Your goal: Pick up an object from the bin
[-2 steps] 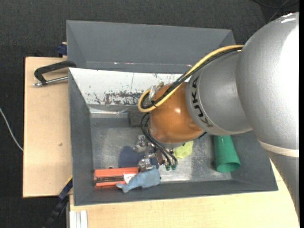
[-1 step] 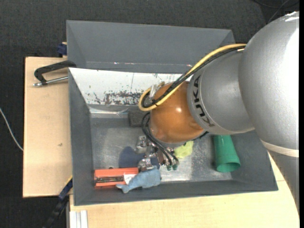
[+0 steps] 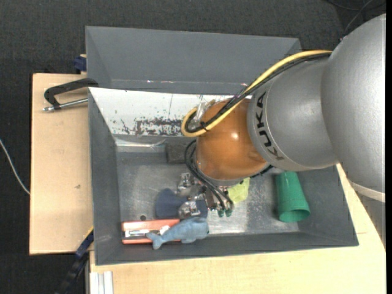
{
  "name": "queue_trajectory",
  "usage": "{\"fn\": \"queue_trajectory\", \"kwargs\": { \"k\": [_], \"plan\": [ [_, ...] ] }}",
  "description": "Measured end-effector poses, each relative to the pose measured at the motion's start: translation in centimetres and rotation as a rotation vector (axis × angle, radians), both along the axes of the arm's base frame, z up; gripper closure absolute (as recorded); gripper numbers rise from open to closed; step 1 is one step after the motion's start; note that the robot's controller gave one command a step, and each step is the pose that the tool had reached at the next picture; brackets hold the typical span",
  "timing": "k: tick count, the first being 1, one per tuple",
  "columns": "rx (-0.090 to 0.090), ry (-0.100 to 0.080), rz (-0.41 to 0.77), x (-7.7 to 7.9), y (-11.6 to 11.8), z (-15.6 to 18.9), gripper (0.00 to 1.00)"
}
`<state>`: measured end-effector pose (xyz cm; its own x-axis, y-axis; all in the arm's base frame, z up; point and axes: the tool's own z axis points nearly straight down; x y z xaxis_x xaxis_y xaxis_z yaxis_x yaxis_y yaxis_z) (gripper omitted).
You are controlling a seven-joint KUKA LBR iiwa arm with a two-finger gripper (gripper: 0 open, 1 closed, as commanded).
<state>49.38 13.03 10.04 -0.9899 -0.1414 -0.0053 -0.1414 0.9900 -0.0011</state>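
Near the front wall of the bin [image 3: 103,188], the gripper [image 3: 205,206], open or closed I cannot tell, sits between a dark blue lump [image 3: 165,202] and a blue fish toy [image 3: 185,231], and could shove both aside, catching neither.

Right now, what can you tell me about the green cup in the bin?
The green cup looks like smooth plastic, a cone that widens to an open rim. It lies on its side on the floor of the bin, at the right, with its rim toward the near wall and its narrow end tucked under the arm. It sits apart from the other things.
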Motion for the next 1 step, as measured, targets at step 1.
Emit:
{"fn": "queue_trajectory", "kwargs": {
  "k": [1],
  "plan": [
    [0.002, -0.001, 0.002, 0.02, 0.16, 1.99, 1.00]
  ]
}}
